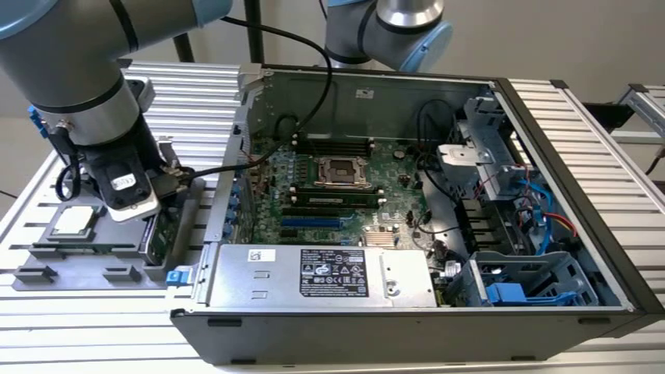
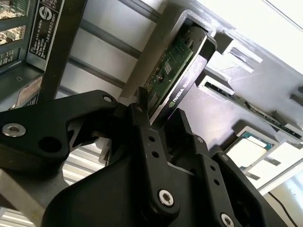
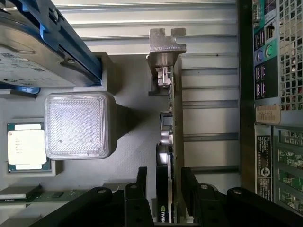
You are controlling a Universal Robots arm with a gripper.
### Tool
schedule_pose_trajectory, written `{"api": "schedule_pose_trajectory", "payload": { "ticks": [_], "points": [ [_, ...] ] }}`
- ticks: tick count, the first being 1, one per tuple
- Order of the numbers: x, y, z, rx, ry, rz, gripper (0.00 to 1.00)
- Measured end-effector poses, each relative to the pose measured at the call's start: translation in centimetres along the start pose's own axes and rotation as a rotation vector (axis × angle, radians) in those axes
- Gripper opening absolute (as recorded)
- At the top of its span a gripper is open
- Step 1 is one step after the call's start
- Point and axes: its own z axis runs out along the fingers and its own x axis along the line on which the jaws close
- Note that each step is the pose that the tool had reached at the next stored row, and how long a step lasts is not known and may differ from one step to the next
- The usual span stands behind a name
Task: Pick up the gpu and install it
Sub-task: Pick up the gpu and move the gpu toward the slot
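The gpu (image 1: 156, 238) stands on edge in a slot of the grey holder tray (image 1: 62, 265), at the exterior view's left, outside the computer case (image 1: 582, 156). In the first wrist view the gpu (image 3: 176, 109) runs edge-on, with its silver bracket (image 3: 165, 45) at the far end and the black cooler on one face. My gripper (image 3: 164, 184) straddles its near end, one finger on each face. A narrow gap shows on the cooler side, so it stands open. In the second wrist view the gripper (image 2: 156, 118) reaches the green card (image 2: 173, 71) from behind.
The motherboard (image 1: 332, 187) lies in the open case, with a power supply (image 1: 322, 273) along the front. A square processor chip (image 3: 26, 146) and a hard drive with blue rails (image 3: 28, 52) sit in the tray. A second arm (image 1: 406, 23) stands behind the case.
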Motion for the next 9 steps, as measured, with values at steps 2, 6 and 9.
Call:
{"api": "schedule_pose_trajectory", "payload": {
  "ticks": [2,6,9],
  "points": [
    [0.00,0.00,0.00,0.0000,0.0001,-0.001,1.00],
    [0.00,0.00,0.00,0.0001,0.0002,-0.001,1.00],
    [0.00,0.00,-0.01,0.0001,0.0003,-0.002,1.00]
  ]
}}
